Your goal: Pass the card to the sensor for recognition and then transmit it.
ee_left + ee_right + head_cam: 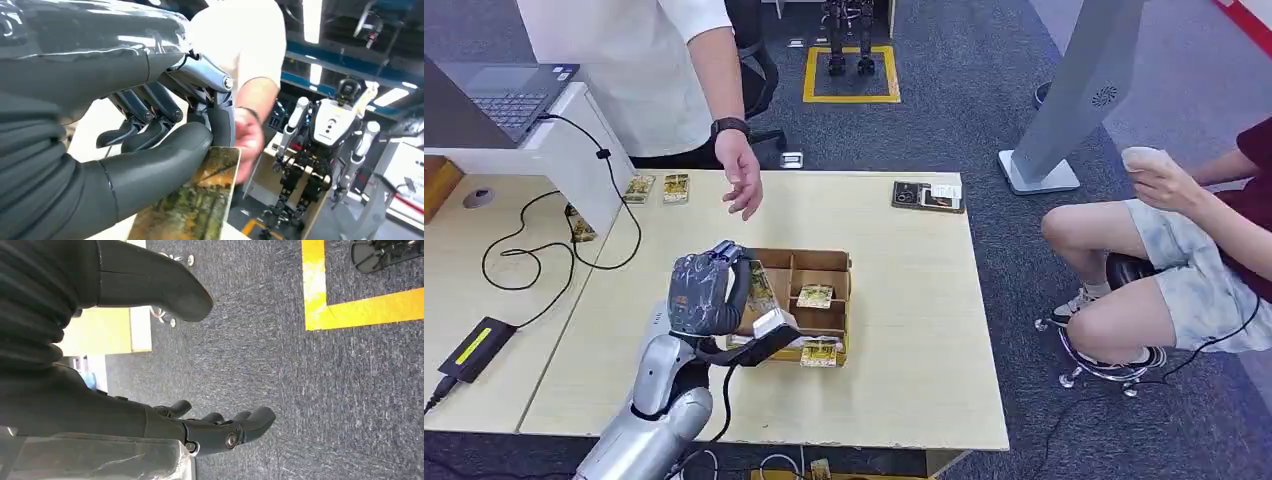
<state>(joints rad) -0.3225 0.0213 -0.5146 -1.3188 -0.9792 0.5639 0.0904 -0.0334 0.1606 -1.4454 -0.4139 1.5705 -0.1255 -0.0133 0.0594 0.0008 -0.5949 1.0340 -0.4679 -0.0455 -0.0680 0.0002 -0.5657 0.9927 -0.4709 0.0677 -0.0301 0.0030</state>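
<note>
Left robot hand (706, 292) grasps a card (192, 202) beside the box (824, 262); right robot hand (200, 427) hangs released above carpet.

Two people (674, 70) (1184, 250); one box (824, 262); one laptop (504, 95).

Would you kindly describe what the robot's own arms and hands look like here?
The left arm is polished silver with rounded segments and a black cable alongside. The left hand and the right hand have a grey ribbed cover, a thick grey thumb and darker fingers with silver pivots.
</note>
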